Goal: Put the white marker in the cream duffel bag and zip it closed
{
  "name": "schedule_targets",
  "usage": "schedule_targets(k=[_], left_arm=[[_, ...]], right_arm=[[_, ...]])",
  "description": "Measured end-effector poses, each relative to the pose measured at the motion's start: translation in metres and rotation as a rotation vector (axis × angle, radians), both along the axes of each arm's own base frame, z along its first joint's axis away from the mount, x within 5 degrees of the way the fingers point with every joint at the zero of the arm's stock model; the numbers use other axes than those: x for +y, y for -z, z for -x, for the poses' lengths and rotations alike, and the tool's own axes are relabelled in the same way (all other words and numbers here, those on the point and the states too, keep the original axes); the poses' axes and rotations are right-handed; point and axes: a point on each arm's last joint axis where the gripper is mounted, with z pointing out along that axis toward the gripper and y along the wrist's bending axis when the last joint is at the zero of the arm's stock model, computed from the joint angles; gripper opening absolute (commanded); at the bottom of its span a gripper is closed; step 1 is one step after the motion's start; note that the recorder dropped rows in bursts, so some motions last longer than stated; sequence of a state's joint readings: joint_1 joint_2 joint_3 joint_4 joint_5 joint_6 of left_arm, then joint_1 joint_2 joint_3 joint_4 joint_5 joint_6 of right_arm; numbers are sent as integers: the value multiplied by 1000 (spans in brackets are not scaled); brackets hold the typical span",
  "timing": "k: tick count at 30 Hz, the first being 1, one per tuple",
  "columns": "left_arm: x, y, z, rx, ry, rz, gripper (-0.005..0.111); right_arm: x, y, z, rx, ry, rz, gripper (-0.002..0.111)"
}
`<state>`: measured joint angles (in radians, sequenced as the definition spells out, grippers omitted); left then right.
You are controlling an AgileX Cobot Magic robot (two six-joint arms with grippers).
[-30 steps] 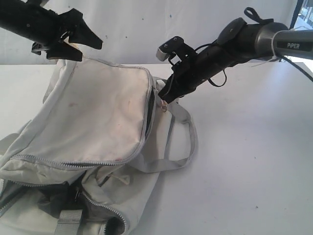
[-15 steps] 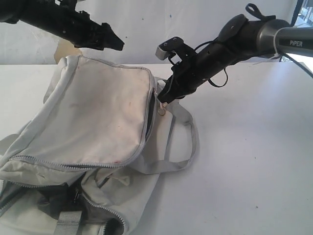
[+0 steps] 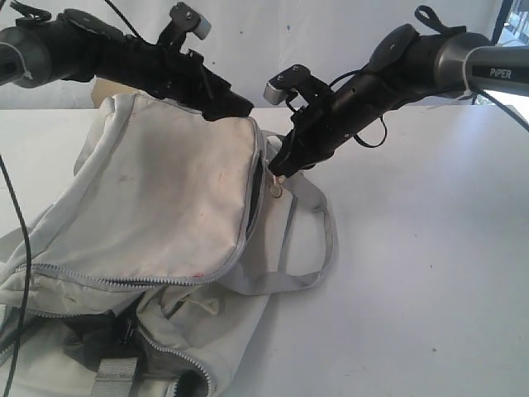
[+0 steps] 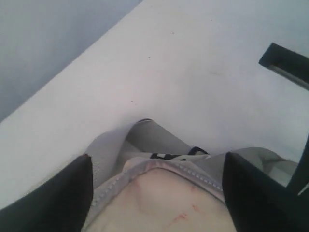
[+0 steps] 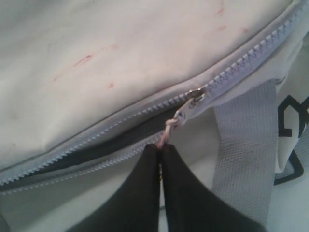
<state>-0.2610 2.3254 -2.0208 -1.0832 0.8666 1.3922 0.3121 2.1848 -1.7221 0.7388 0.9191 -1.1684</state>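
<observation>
The cream duffel bag [image 3: 165,190] lies on the left of the white table, stained faintly red. Its top zipper [image 5: 96,145] gapes along the near part, showing dark lining, and the slider [image 5: 195,96] sits near the bag's end. My right gripper [image 3: 277,168] is shut on the slider's pinkish zipper pull [image 5: 167,129], fingertips pinched together [image 5: 160,147]. My left gripper [image 3: 237,106] hovers open over the bag's far corner, which shows between its spread fingers [image 4: 63,198]. The gripper's middle [image 4: 157,157] is over the zipper seam. The white marker is out of view.
A grey webbing strap [image 3: 318,240] loops out onto the table [image 3: 430,273] to the right of the bag. A second unzipped opening with dark lining [image 3: 107,331] lies at the bag's near end. A white backdrop [image 3: 347,33] stands behind.
My left arm has swung right and down from the far left to the bag's far corner. The right gripper has stayed shut on the zipper pull, barely shifting.
</observation>
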Motion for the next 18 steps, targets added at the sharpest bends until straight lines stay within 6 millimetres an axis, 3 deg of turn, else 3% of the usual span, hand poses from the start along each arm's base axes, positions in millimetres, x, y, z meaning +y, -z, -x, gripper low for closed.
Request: schedule_targets(k=[8, 15, 18], left_arm=[[-3, 7, 1, 84, -25, 15, 83], [-2, 17, -17, 135, -265, 139, 84], [-14, 28, -13, 157, -223, 124, 99]], right_arm=[[-1, 1, 0, -4, -5, 11, 0], [-1, 1, 0, -6, -4, 13, 0], [-1, 1, 0, -7, -3, 13, 0]])
